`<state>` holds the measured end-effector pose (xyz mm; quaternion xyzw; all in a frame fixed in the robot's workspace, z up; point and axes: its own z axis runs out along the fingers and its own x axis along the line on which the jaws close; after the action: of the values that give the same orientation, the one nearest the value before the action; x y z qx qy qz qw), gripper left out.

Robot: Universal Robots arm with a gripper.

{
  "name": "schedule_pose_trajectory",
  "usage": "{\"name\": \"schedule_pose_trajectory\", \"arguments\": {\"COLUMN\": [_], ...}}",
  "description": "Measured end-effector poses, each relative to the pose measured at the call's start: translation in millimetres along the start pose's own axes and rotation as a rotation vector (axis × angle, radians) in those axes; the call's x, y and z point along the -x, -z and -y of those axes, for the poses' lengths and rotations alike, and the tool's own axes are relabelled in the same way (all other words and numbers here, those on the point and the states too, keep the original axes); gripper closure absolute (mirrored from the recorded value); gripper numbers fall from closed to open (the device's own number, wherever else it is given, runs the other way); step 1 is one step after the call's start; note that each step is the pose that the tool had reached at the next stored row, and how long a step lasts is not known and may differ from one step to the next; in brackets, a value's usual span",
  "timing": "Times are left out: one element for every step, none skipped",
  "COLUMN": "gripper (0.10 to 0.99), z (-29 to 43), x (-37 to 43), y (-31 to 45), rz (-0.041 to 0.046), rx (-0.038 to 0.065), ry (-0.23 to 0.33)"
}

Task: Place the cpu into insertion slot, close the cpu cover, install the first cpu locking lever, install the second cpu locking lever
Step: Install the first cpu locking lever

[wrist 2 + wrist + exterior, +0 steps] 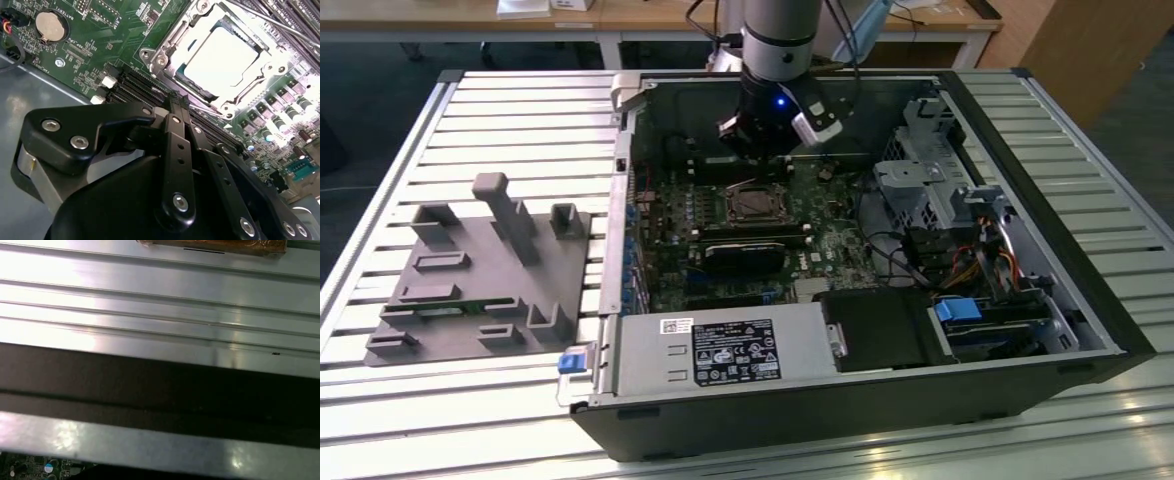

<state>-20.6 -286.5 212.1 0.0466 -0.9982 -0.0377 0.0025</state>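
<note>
tool [174, 104]: fingers together, empty, poised near the insertion slot [196, 88], long black slots [134, 83] between. cpu [226, 57]: seated in slot, cpu cover [169, 48] lying around it.

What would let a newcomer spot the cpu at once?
Look inside the open case, at the green board under the hand. The cpu is the pale silver square inside a metal frame, unlike the long black slots beside it.
</note>
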Motion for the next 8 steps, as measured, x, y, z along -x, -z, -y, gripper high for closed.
{"name": "schedule_pose_trajectory", "arguments": {"gripper": [0.969,0.969,0.969,0.969,0.969,0.969,0.969,0.969], "z": [0.1,0.2,0.3,0.4,0.5,0.6,0.6,0.7], "x": [0.4,1.2,2.1,2.8,3.2,3.4,3.8,4.1], "y": [-0.7,-1.1,-1.6,-2.1,-2.7,-3.3,-3.9,-4.4], "rz": [0.0000,-0.0003,-0.0006,-0.0009,-0.0009,-0.0010,-0.0011,-0.0012], "rx": [0.000,-0.001,-0.001,-0.001,-0.002,-0.002,-0.003,-0.004], "ry": [0.000,0.000,0.000,0.000,0.000,0.000,0.000,0.000]}}
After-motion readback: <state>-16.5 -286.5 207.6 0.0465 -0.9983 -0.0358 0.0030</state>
